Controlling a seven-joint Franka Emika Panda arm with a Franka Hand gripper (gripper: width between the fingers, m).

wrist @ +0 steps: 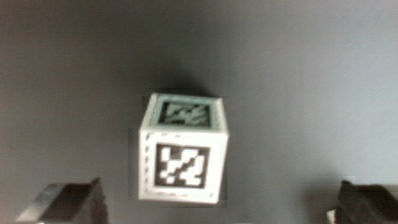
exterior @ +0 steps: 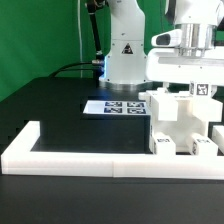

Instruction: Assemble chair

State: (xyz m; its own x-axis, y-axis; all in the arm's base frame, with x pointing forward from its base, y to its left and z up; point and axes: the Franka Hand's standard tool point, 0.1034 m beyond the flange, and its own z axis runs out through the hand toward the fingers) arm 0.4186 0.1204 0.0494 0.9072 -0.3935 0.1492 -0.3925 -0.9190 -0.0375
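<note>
The chair parts (exterior: 172, 118) are chunky white blocks and posts with small black-and-white tags, clustered at the exterior view's right against the border wall. My gripper (exterior: 186, 88) hangs over this cluster, its wide white hand above the pieces. In the wrist view a single white tagged post (wrist: 183, 145) lies on the dark table, showing two tagged faces. My gripper (wrist: 217, 207) is open with the dark fingertips (wrist: 71, 205) far apart. The post sits ahead of the jaws, nearer one finger, and touches neither. Nothing is held.
A long low white border wall (exterior: 70, 152) runs along the table's front and turns back at the exterior view's left. The marker board (exterior: 113, 107) lies flat in front of the robot base (exterior: 125, 55). Green backdrop stands behind.
</note>
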